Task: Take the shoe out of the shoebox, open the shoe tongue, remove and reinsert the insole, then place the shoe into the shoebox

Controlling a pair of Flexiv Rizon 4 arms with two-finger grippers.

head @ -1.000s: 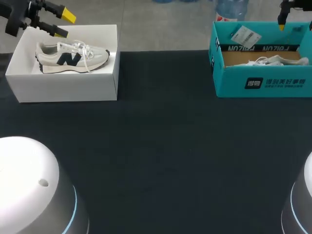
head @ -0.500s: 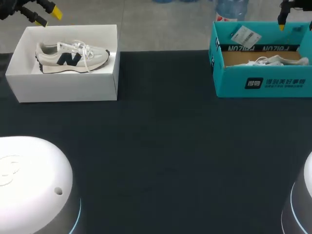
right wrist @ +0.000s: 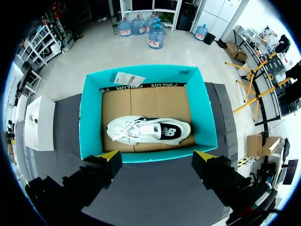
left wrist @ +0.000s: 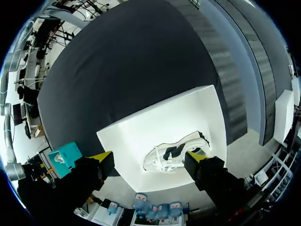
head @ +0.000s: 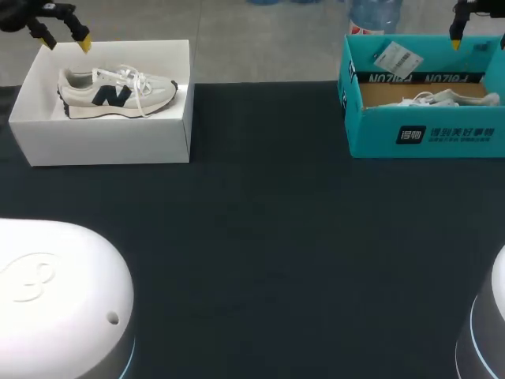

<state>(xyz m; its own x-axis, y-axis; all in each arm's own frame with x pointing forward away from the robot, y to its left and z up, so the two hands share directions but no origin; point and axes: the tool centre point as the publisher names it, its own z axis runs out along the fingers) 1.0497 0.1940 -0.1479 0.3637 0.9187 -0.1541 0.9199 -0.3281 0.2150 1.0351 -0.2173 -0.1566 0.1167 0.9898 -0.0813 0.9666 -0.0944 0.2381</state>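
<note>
Dark table (head: 260,237); upper left, the shoe (head: 117,92) lies in its white box (head: 110,142), my left gripper (head: 61,35) spread open above the far rim. My right gripper (right wrist: 155,157) hangs open over the teal box (head: 426,134), upper right. Coming down, a finger could catch the rim or snag the laces.

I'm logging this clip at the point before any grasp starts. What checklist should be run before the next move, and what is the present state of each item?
1. Is the left gripper open? Ok.
2. Is the right gripper open? Ok.
3. Is the sneaker uncovered in the white shoebox? Ok.
4. Is the left gripper aimed at that sneaker? Ok, the sneaker lies ahead of it in the left wrist view.
5. Is the second sneaker uncovered in the teal shoebox, ahead of the right gripper? Ok.
6. Is either shoe grasped? Not ok, both grippers are apart from them.
</note>
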